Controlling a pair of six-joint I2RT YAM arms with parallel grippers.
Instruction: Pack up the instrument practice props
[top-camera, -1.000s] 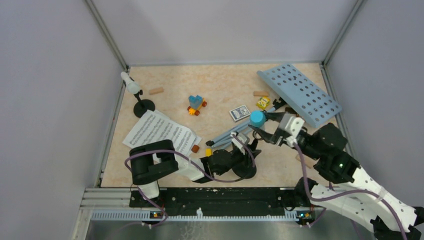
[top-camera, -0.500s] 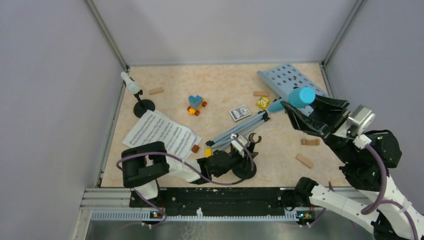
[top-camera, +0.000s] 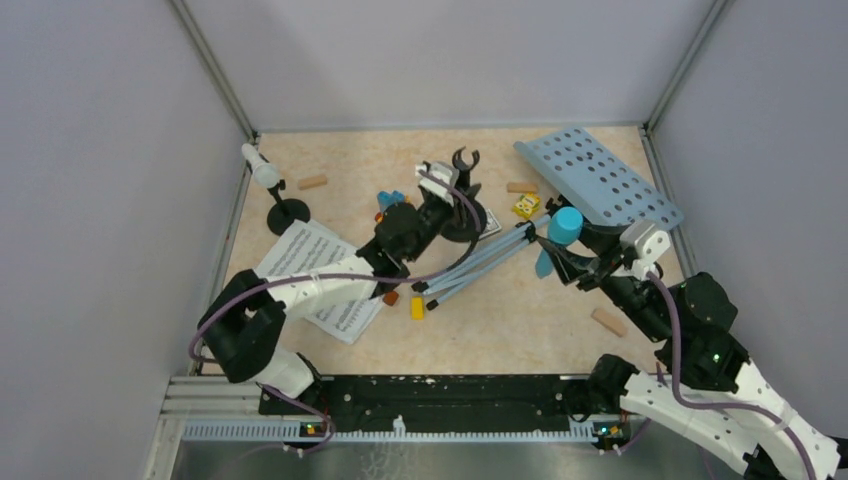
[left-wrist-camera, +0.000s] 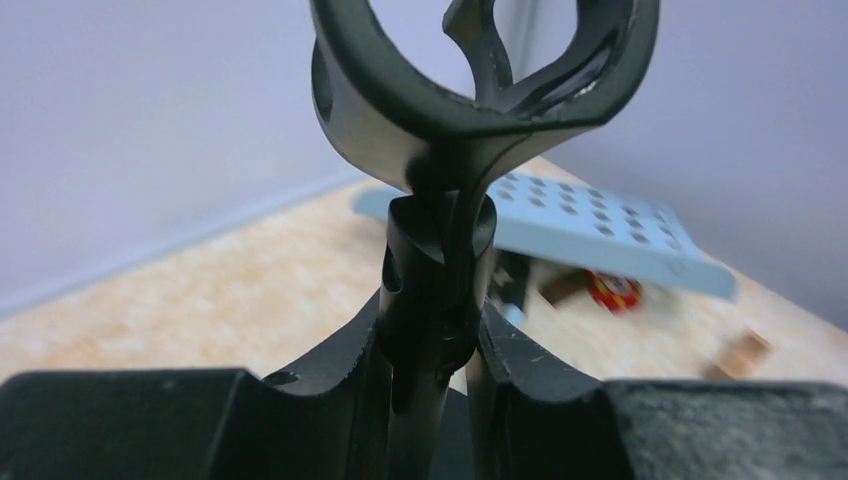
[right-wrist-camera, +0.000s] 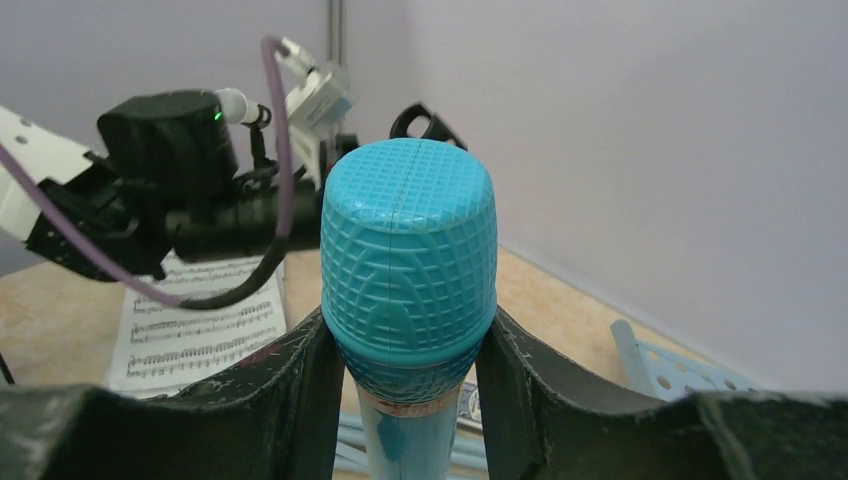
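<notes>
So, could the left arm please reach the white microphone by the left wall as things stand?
Probably not yet: its tool is shut on a black holder; the white microphone itself sits unobstructed.

We watch the left gripper (top-camera: 447, 203) carry its black round-based holder (top-camera: 463, 160) away from the 6 o'clock edge of the desk (top-camera: 350, 160), and the arm now stretches past centre toward 12 o'clock. The right gripper (top-camera: 562, 252), which half a second ago had swung the blue microphone (top-camera: 568, 225) high toward 3 o'clock, has dropped back beside the tripod legs (top-camera: 480, 262).
</notes>
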